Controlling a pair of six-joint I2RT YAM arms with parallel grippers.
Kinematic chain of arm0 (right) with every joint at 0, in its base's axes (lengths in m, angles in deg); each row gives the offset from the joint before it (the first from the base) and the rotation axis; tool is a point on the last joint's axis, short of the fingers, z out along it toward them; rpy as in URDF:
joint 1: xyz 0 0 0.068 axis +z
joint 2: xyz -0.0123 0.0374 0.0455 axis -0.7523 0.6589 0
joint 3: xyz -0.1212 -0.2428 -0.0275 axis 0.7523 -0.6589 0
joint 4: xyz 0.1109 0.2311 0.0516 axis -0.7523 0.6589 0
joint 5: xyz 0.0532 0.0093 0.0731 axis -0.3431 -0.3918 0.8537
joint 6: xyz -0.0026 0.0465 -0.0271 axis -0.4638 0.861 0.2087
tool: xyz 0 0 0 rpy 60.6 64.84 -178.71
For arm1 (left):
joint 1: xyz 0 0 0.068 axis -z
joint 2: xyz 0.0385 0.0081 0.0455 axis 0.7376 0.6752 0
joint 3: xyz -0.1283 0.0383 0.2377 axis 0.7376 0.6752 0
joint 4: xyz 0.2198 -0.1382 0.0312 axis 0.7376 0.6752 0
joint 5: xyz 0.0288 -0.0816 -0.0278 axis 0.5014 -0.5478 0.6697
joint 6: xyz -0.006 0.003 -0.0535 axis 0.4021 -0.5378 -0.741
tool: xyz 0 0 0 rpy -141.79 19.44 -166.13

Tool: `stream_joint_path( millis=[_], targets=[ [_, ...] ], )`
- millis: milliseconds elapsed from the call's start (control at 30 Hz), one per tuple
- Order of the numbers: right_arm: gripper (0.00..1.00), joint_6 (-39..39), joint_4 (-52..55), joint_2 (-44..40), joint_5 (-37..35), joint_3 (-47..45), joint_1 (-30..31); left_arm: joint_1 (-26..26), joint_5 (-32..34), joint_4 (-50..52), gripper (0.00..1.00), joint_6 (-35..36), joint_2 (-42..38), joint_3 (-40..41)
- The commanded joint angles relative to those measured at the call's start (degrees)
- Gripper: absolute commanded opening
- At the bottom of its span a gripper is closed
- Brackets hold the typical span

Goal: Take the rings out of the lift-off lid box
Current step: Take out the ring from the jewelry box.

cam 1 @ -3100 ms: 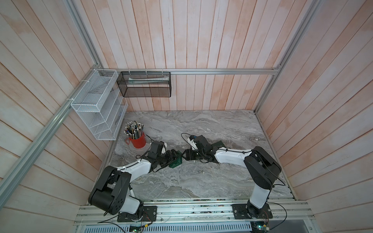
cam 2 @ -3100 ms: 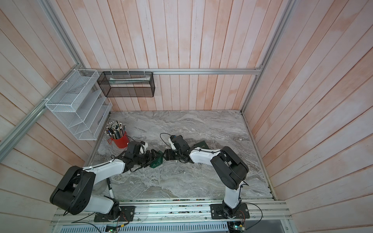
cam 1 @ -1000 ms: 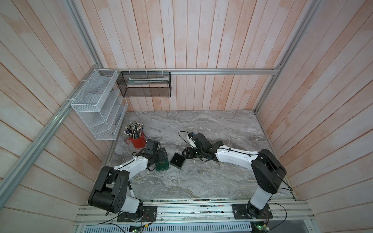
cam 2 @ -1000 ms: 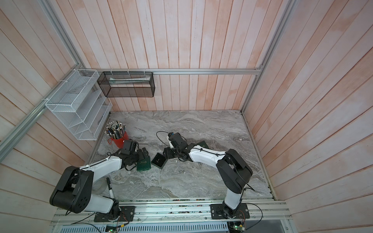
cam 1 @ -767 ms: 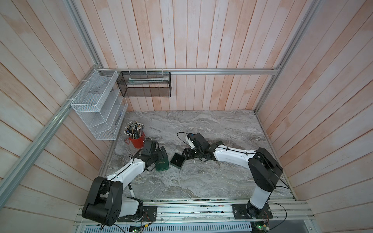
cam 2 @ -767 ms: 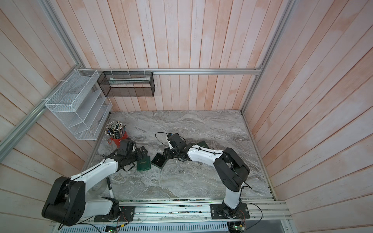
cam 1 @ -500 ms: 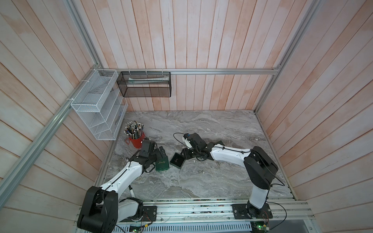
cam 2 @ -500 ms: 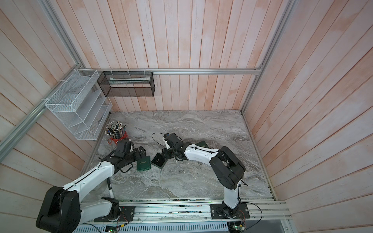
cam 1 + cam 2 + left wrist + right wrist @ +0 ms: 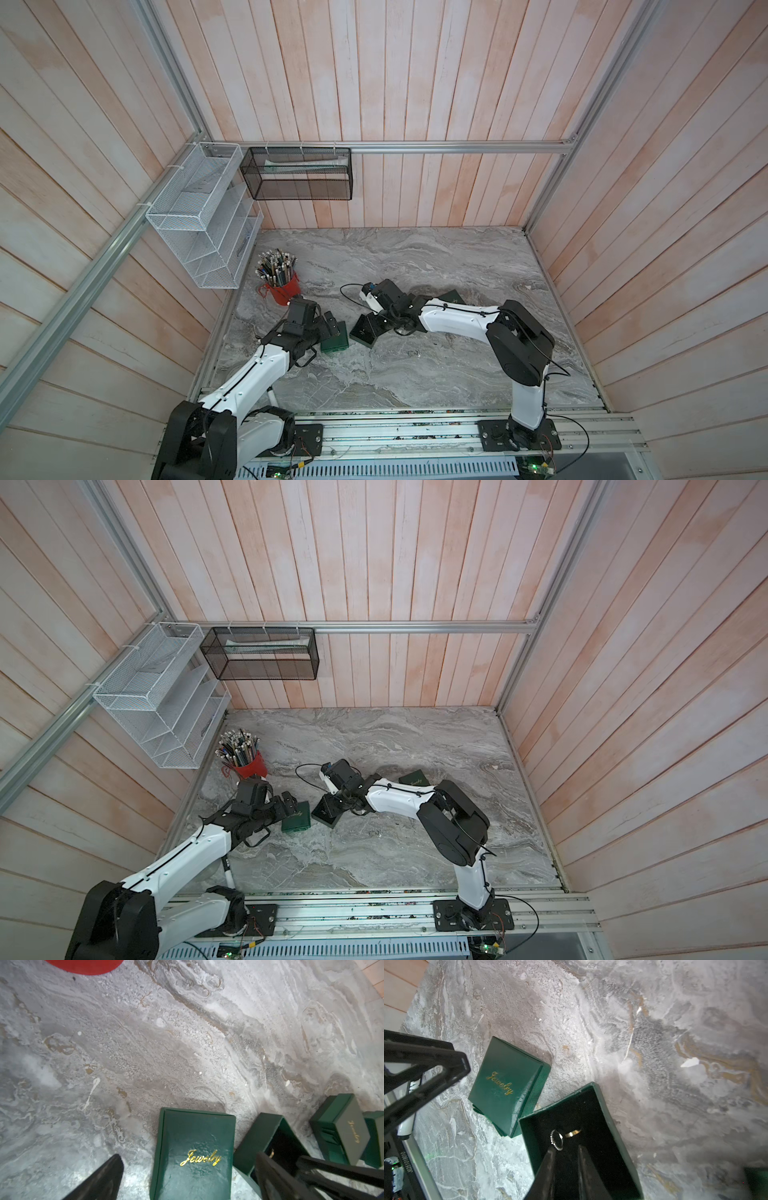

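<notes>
The lift-off lid box stands open. Its green base (image 9: 360,334) (image 9: 323,812) (image 9: 529,1147) is black-lined, and two rings lie inside it: a beaded silver one (image 9: 556,1140) and a plain gold one (image 9: 572,1133) (image 9: 271,1153). The lid (image 9: 334,343) (image 9: 296,817) (image 9: 193,1153) (image 9: 504,1088), marked "Jewelry", lies flat on the table just left of the base. My right gripper (image 9: 565,1151) (image 9: 380,324) (image 9: 338,802) reaches into the base with a narrow gap between its jaws. One fingertip is at the beaded ring, and nothing sits between the jaws. My left gripper (image 9: 187,1169) (image 9: 332,324) (image 9: 291,802) is wide open astride the lid.
A second, closed green box (image 9: 451,296) (image 9: 413,779) (image 9: 340,1128) sits behind the right arm. A red cup of pencils (image 9: 282,282) (image 9: 249,762) stands at the back left. A small white scrap (image 9: 690,1062) lies on the marble. Wire racks (image 9: 203,216) hang on the walls.
The lid has come off and now lies left of the base. My left gripper has drawn back a little. My right gripper's jaws have narrowed.
</notes>
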Motion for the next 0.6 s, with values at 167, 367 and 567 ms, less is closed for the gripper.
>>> stream_joint_path(
  millis=[167, 367, 567],
  targets=[
    [0.22, -1.6, 3.6, 4.3, 0.3, 4.0, 1.4, -0.5, -0.6, -0.1, 1.0, -0.7, -1.5, 1.4],
    [0.23, -1.8, 4.1, 5.2, -0.3, 4.6, 1.9, -0.6, -1.0, -0.5, 1.0, -0.7, -1.5, 1.8],
    [0.22, -1.6, 4.5, 6.2, -1.2, 5.1, 2.1, -1.0, -1.9, -1.1, 1.0, -0.7, -0.9, 2.2]
  ],
)
